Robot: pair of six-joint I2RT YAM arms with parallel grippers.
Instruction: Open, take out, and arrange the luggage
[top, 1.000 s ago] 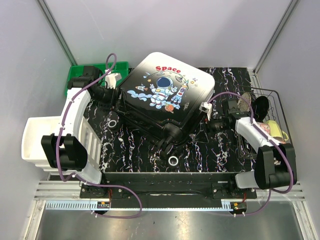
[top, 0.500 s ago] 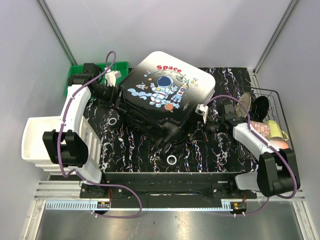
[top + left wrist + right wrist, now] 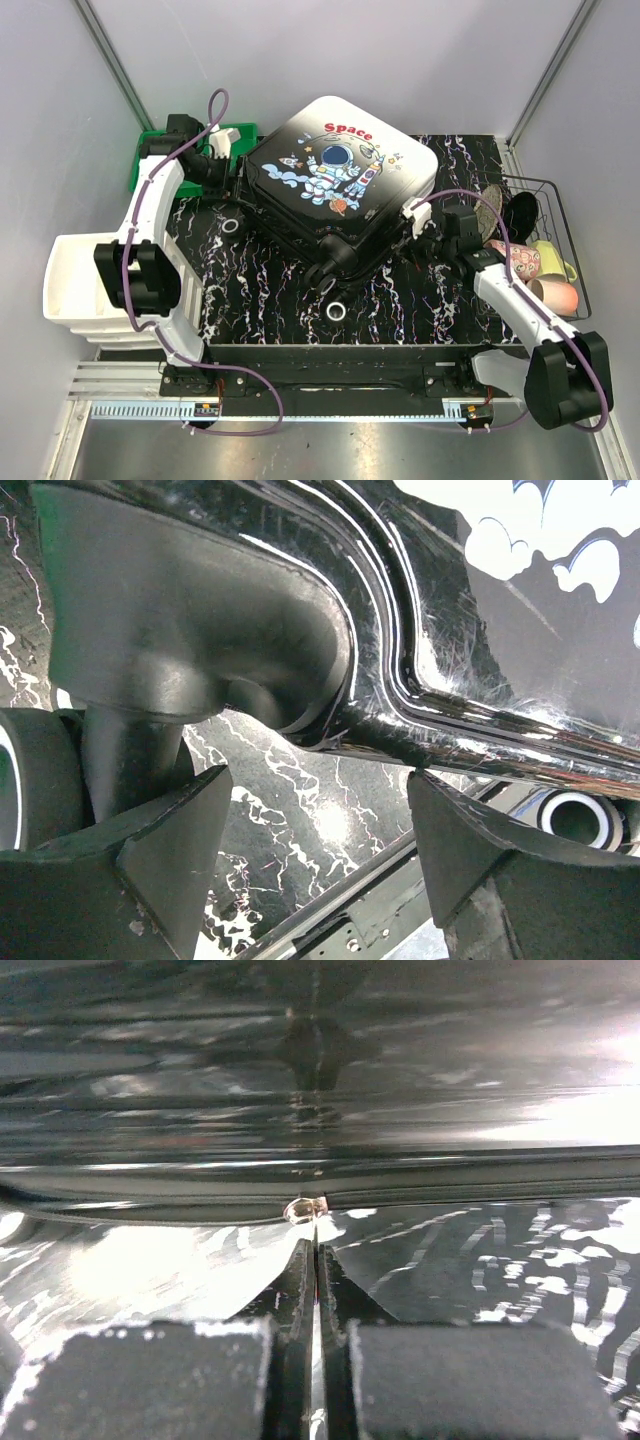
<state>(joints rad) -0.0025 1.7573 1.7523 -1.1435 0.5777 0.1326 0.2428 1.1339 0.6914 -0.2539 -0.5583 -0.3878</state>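
Lying on the table (image 3: 262,292): luggage (image 3: 335,190), sitting closed at mid-table, turned cornerwise, astronaut and "Space" print facing up, white shell shading to black toward the near corner.
Wheels (image 3: 337,311): showing from above as small white rings, one off the near corner, another off the left corner.
Left gripper (image 3: 315,790): hanging at the left corner of the luggage with jaws spread wide, pinching nothing.
Left fingers (image 3: 150,870): flanking a patch of marbled table top, with the black wheel housing (image 3: 190,630) looming just above the left-hand finger; touching or not, cannot tell.
Right gripper (image 3: 315,1260): pressing up to the right-hand edge of the luggage with jaws drawn fully together.
Right fingers (image 3: 440,1380): meeting in a thin line, tips pointing at the zip seam (image 3: 450,1185).
Shiny piece (image 3: 303,1207): sitting on the seam right at the fingertips; pinched or merely touched, cannot tell.
Green bin (image 3: 140,165): standing at the far left corner, behind the left arm.
White drawer unit (image 3: 65,270): sitting off the left edge of the table.
Wire basket (image 3: 545,182): standing at the right edge, holding cups and other small things.
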